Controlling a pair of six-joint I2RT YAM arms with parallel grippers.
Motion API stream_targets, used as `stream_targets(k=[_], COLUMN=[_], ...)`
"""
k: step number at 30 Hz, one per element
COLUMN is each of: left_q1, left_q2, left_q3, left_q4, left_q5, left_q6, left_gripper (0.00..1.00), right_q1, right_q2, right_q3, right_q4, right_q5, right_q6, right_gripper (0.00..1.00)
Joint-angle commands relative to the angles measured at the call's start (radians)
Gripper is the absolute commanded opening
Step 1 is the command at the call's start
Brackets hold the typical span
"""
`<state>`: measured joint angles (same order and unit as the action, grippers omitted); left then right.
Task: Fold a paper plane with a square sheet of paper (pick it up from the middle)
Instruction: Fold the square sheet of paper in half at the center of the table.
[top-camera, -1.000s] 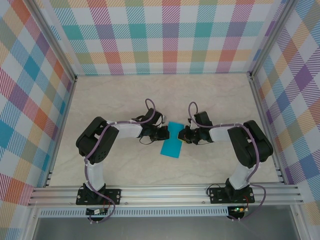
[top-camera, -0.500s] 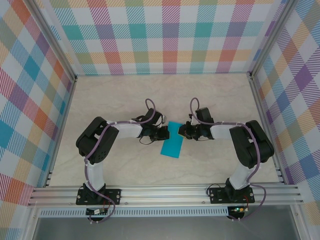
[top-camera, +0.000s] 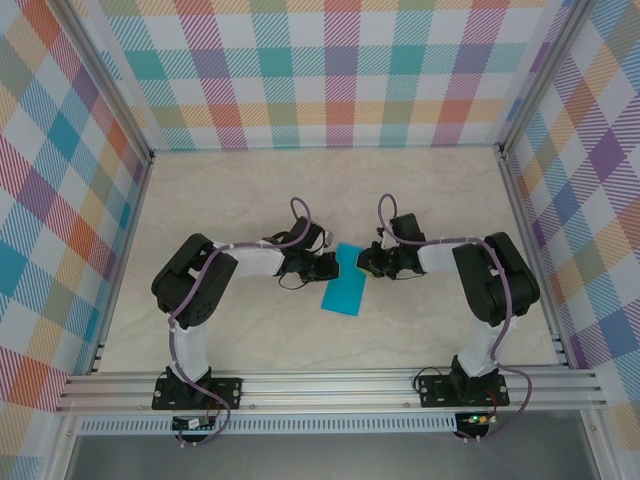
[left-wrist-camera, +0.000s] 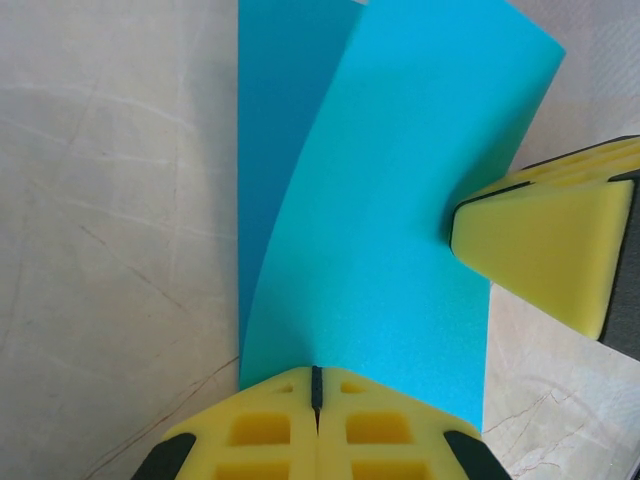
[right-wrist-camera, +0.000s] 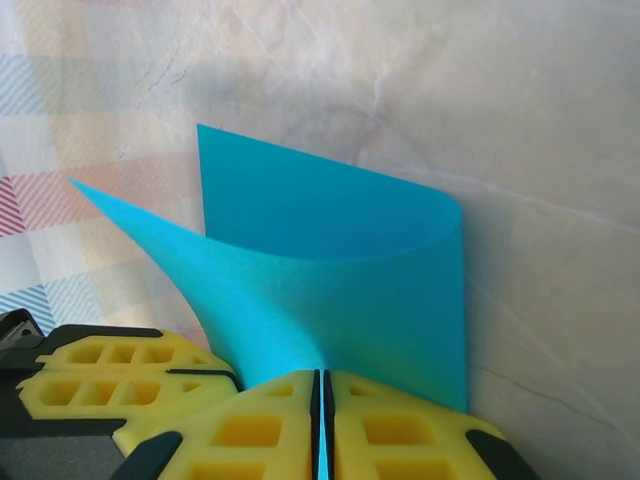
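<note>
The square sheet of paper (top-camera: 343, 290) is bright cyan-blue and lies mid-table between both arms, its near part flat and its far part lifted. In the right wrist view the paper (right-wrist-camera: 330, 270) curls over in a loop. My right gripper (right-wrist-camera: 321, 378) is shut on its edge, with a blue line showing between the pads. From above, the right gripper (top-camera: 366, 264) sits at the sheet's far right corner. My left gripper (left-wrist-camera: 317, 375) is shut with nothing between its pads, its tips resting at the paper (left-wrist-camera: 380, 250). It meets the sheet's left edge from above (top-camera: 330, 266).
The pale marbled table (top-camera: 240, 200) is boxed in by checkered walls (top-camera: 330, 70) on three sides. A metal rail (top-camera: 330, 385) runs along the near edge, where both arm bases are bolted. The right gripper's yellow finger (left-wrist-camera: 540, 250) shows in the left wrist view.
The right gripper has shifted slightly away from the near edge, carrying the paper's lifted edge with it. The left arm has stayed still.
</note>
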<state>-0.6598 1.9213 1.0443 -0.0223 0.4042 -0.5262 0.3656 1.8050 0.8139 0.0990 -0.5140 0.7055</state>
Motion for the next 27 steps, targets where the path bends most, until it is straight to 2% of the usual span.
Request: stream_targets(k=[1,12,22,27], left_q1=[-0.012,-0.012,-0.012,-0.012], left_q2=[0.058,0.054,0.05,0.049], left_q3=[-0.059,-0.059,-0.057,-0.058], left_q4=[-0.136,-0.14,-0.147,-0.146], left_q5=[-0.062,-0.066,-0.067,-0.063], left_q6=[0.025,0.027,0.03,0.031], left_gripper=[0.0,0.0,0.0,0.0], right_q1=[-0.024,-0.06,-0.071,-0.071], right_q2=[-0.016,0.099,0.05,0.083], right_q3=[0.06,0.076,0.144,0.197], right_q4=[-0.045,-0.025,-0.118,-0.171], right_q5=[-0.022,-0.048,-0.024,-0.006], right_q6=[-0.053,-0.063,-0.092,-0.116], right_gripper=[0.12,0.12,0.12,0.12])
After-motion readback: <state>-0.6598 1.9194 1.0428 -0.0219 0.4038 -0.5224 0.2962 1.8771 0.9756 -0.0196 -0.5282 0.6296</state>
